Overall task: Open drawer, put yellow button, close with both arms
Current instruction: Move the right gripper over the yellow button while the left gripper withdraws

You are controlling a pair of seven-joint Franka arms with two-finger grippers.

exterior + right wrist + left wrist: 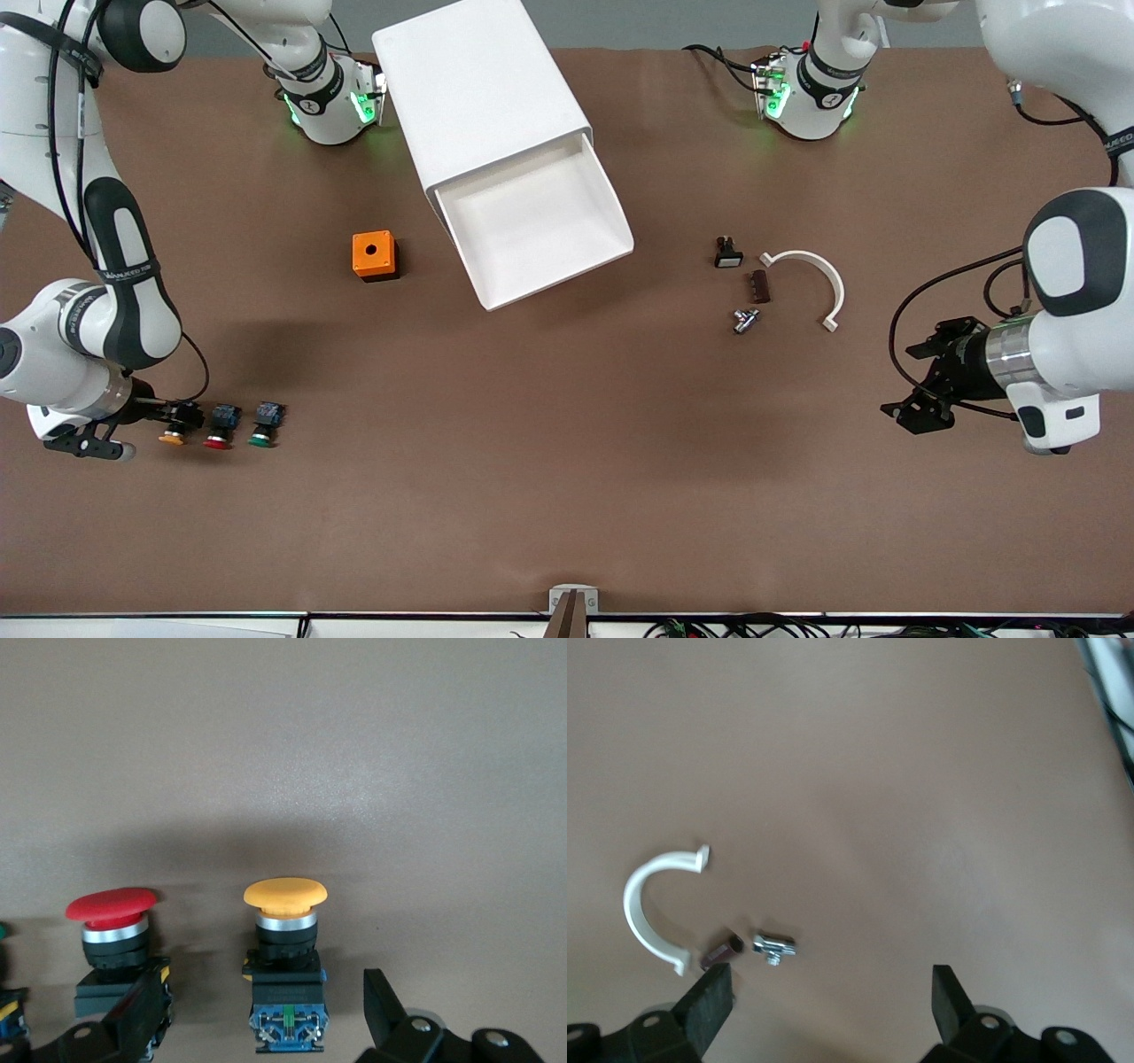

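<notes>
One step of three looks done: the drawer (539, 232) is pulled out of the cabinet (478, 84) and empty. Yellow button (174, 424) is on the table at the right arm's end, in a row with the red button (219, 427) and green button (264, 424). Right gripper (266, 1014) is down at it, fingers spread either side of its body, not clamped yet. Left gripper (828, 1001) waits, released, over bare table near the white clip (815, 282). Left to do: grasp, drop in drawer, close with both arms.

surface: brown matte table (567, 496) | lighting: even, soft shadows; edge: cables (753, 626) along the front-camera side
</notes>
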